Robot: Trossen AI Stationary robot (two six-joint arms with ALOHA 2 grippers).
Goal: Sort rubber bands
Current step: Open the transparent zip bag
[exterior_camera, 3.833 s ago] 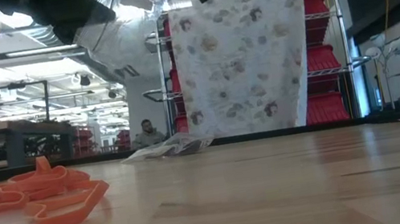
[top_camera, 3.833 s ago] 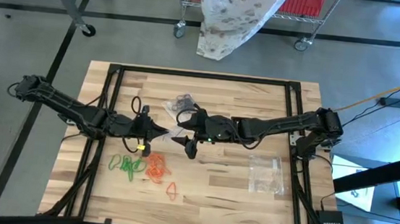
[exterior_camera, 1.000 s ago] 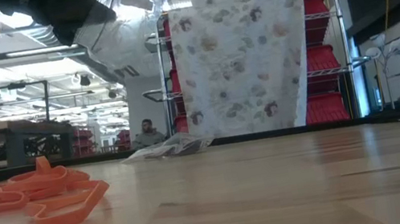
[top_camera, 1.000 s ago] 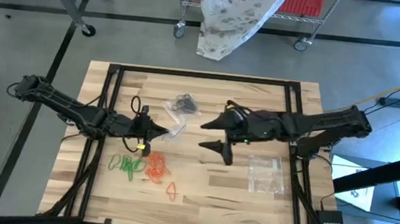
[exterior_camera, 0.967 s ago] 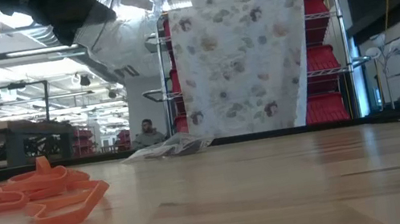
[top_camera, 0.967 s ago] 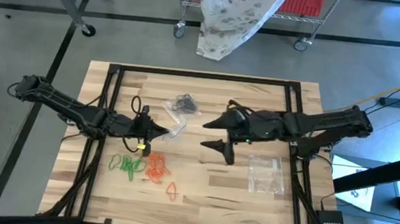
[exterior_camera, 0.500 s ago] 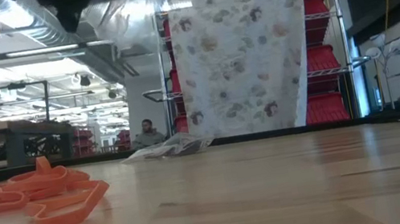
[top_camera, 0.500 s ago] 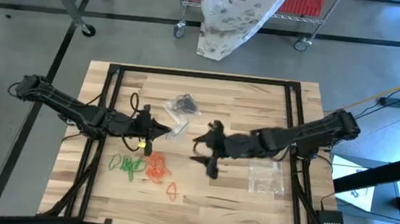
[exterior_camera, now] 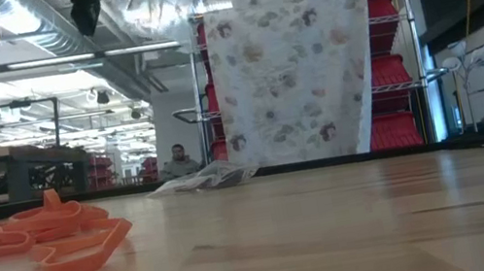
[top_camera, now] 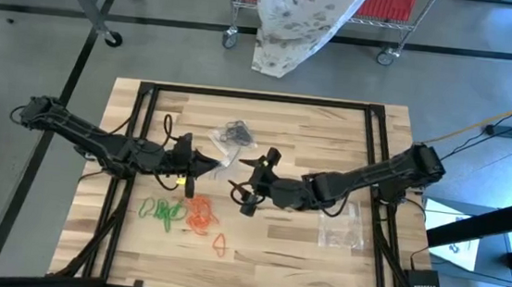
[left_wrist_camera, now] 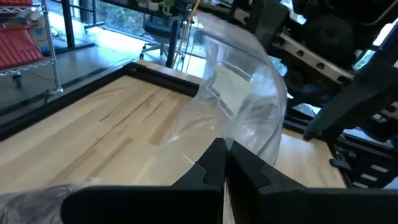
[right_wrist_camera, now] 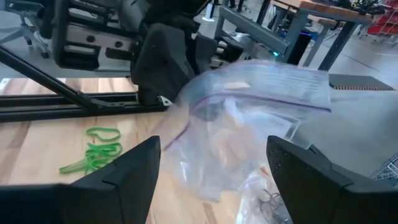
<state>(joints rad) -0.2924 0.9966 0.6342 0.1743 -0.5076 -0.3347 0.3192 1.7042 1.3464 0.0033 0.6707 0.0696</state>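
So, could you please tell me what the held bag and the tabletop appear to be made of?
The bag in the left gripper looks like thin clear plastic film: see-through, glossy, crumpled. The tabletop looks like pale wood with visible plank seams and grain, probably sealed.

High view looked straight down on the whole table (top_camera: 320, 261) from far overhead. Low view sat at tabletop height, close behind the orange rubber bands (exterior_camera: 48, 242), facing level into the room. Both wrist views looked close at one clear bag (left_wrist_camera: 239, 106), from opposite sides.
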